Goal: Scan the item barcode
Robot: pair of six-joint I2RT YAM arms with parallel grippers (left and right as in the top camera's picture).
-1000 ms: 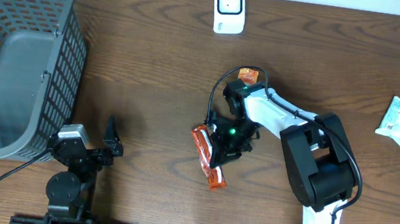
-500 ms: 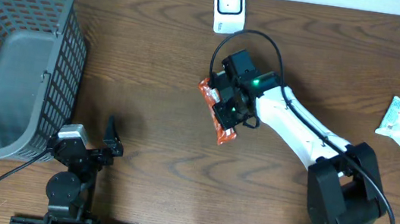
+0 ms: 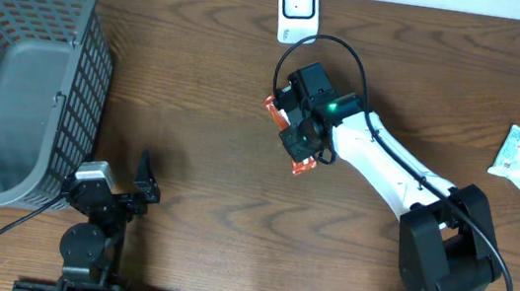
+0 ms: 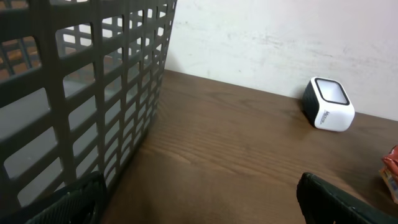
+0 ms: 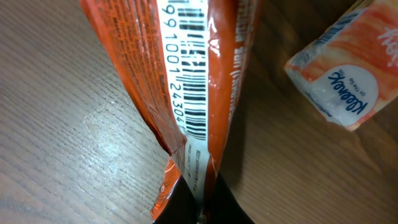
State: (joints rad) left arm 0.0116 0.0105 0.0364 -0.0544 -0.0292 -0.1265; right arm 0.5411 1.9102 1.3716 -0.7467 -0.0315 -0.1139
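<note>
your right arm (image 3: 377, 165) has its jaws clamped on the orange snack packet (image 5: 186, 81), barcode turned to the wrist camera, held over the desk (image 3: 195, 108) near the white scanner (image 3: 298, 9); your left arm (image 3: 93, 210) sits by the basket (image 3: 92, 55), jaws wide

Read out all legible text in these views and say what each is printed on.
"Kleenex": on the orange-and-white tissue pack lying on the table.
"991001 24304": digits beside the barcode on the orange packet; any further digits are cut off.
Fine print below that barcode: too blurred to read.
Marking on the side of the white scanner: too small to read.
Print on the white-and-green pack: too small to read.
</note>
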